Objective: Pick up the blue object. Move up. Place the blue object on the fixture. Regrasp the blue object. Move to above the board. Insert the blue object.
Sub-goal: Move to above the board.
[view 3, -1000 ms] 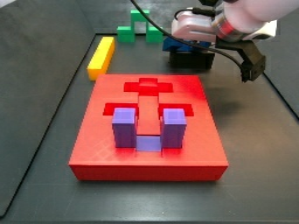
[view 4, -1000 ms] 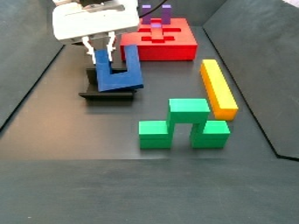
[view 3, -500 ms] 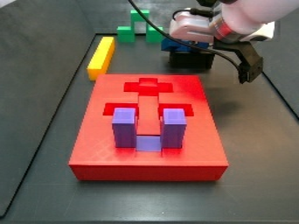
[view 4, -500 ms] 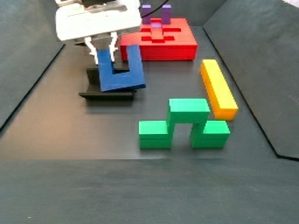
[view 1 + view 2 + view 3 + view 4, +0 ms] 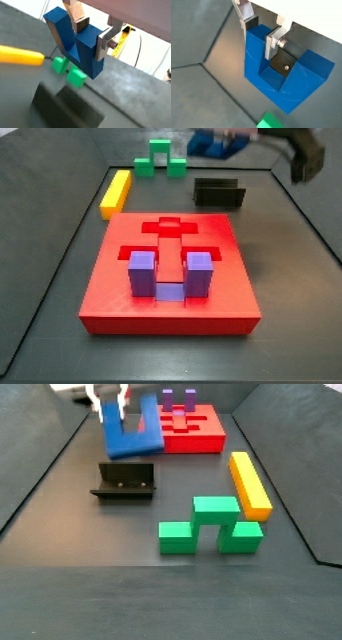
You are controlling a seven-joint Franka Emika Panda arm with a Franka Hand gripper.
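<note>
The blue object (image 5: 128, 430) is hanging clear of the floor, one prong clamped between the fingers (image 5: 272, 44) of the gripper (image 5: 91, 31), which you are holding high above the fixture (image 5: 124, 481). The fixture is standing empty, so I judge the regrasp done. To its right the board (image 5: 195, 436) is waiting, already carrying a purple block (image 5: 166, 274). Carrying across to above the board and inserting are what remain.
</note>
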